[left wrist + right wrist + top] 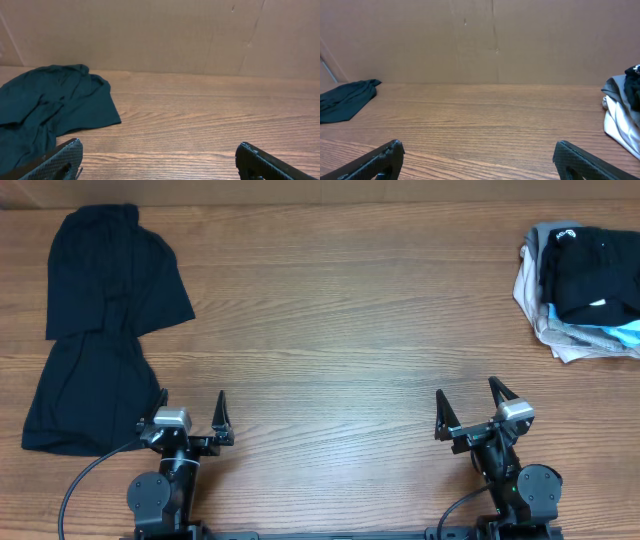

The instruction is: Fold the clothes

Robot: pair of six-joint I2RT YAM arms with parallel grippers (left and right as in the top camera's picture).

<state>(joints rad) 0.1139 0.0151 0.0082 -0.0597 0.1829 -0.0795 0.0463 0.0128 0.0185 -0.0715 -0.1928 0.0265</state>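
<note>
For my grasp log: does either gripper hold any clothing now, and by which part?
Nothing is held. The left gripper and the right gripper are both open and empty; no finger grips the black garment.

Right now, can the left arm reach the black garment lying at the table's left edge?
Probably yes: the black garment lies right beside the left gripper, jaws open, nothing between them.
</note>
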